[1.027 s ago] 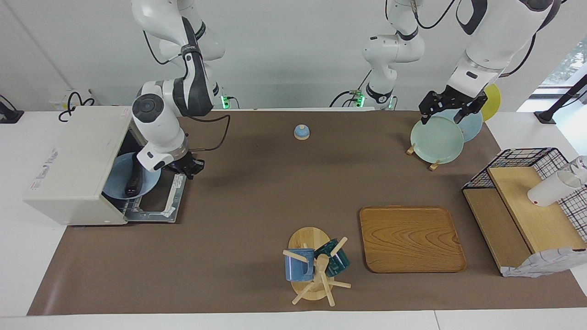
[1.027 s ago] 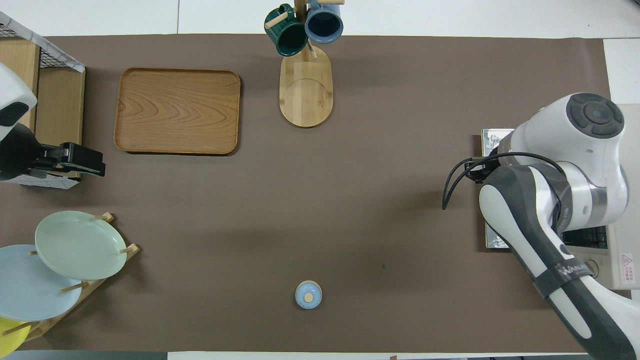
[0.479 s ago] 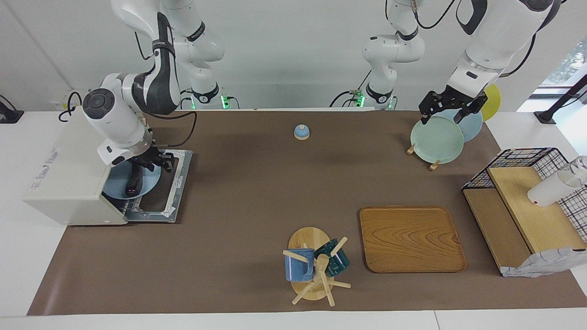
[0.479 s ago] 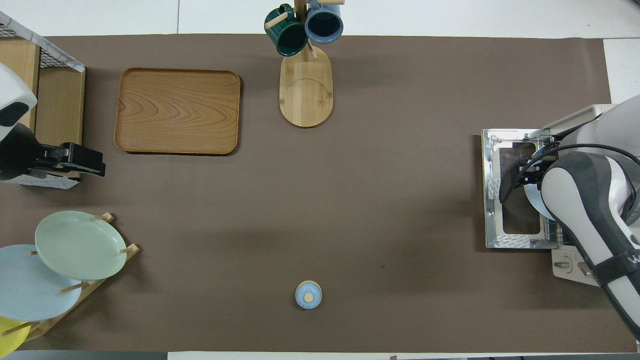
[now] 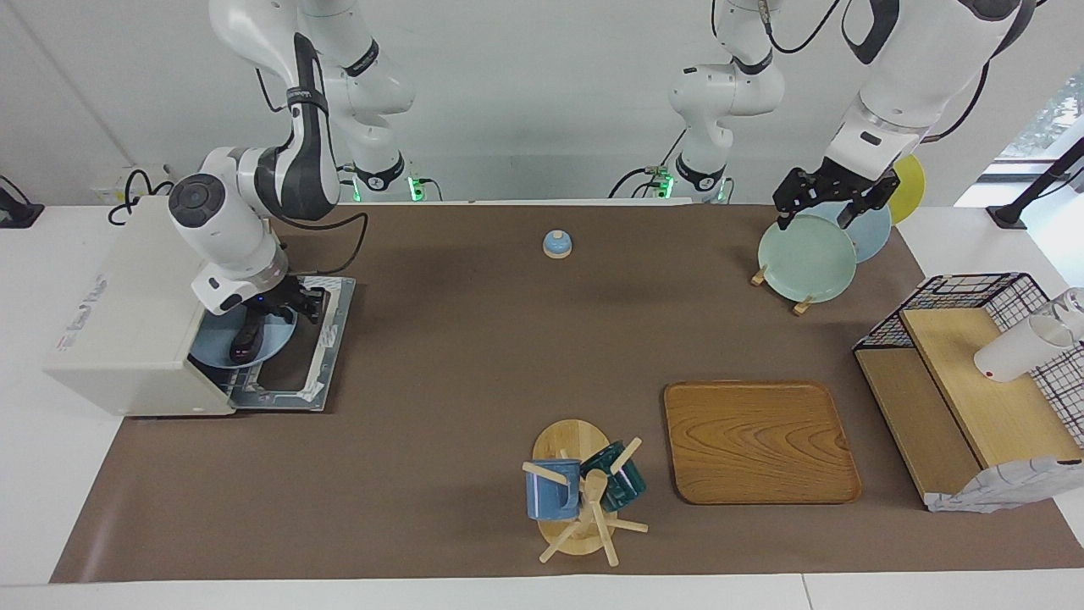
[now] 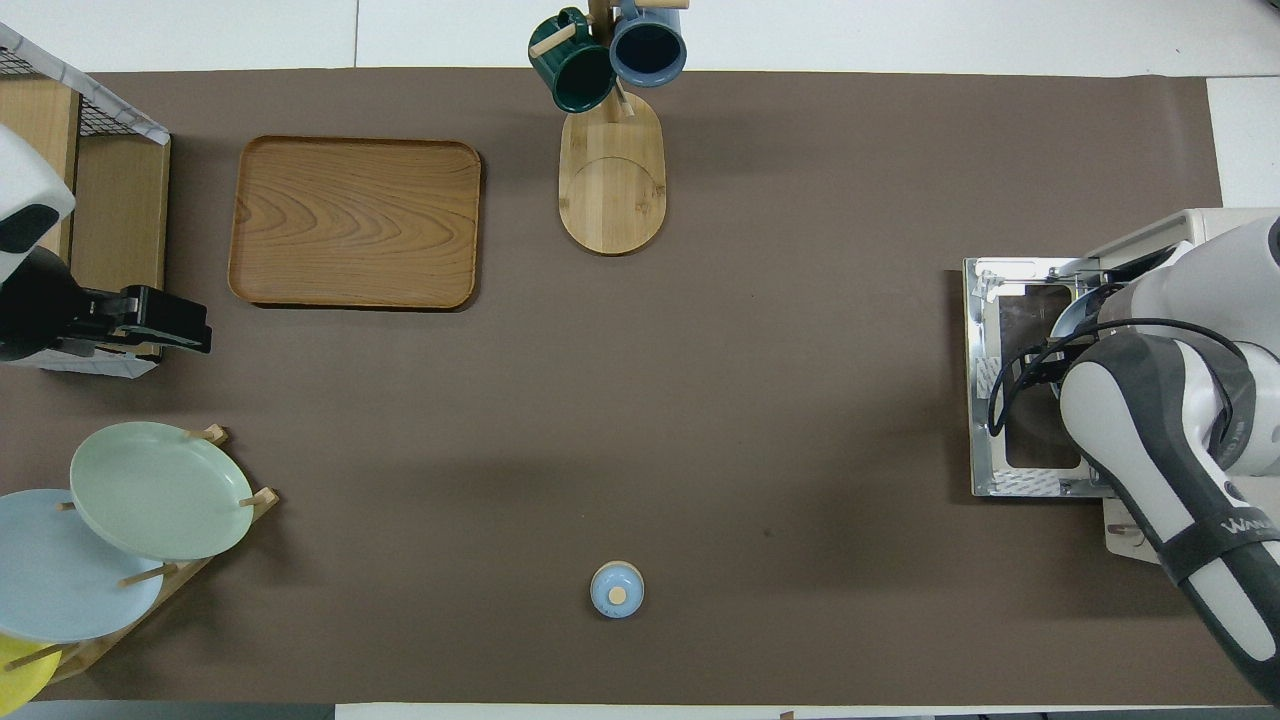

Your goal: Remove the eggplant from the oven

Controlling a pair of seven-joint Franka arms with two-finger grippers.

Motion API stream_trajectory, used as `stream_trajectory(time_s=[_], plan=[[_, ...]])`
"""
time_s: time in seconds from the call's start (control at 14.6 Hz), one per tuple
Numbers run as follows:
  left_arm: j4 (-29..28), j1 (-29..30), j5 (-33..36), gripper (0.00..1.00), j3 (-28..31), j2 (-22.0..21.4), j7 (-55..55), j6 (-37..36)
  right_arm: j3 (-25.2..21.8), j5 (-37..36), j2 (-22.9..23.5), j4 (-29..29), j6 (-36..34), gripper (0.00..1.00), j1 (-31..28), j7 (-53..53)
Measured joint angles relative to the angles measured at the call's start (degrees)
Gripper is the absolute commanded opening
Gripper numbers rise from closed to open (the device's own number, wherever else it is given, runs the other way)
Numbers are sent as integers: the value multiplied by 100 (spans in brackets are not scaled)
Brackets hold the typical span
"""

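Since a second ago, the right tool [image 5: 273, 307] has swung from beside the open door to just over the slim, glossy dark purple eggplant [image 5: 246, 337], which lies on a pale blue plate [image 5: 222, 349] in the boxy cream-white oven [image 5: 127, 313]; the tool is open, though how far, and whether that is changing, I cannot tell. Its long axis runs away from the robots, directly under this nearer arm. Beside the plate rack, the left tool [image 5: 834, 196] waits, spread wide; the right arm's "WANU…" band is partly legible.

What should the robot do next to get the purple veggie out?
Probably close the right tool on the glossy dark purple eggplant and lift it. The tool sits at the eggplant's upper end, and the eggplant lies on a blue plate inside the open cream-white oven.
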Motion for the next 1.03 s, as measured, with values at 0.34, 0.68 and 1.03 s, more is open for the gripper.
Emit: stream_trajectory(time_s=[0.34,0.68,1.03], plan=[[0,0,0,100,0,0,0,0,13,-242,-121,-124,2,0,4,-151],[0,0,0,100,0,0,0,1,75,-616,-183,460,-920,0,784,57],[0,0,0,100,0,0,0,2,133,-613,-46,989,-1236,0,2573,1938]])
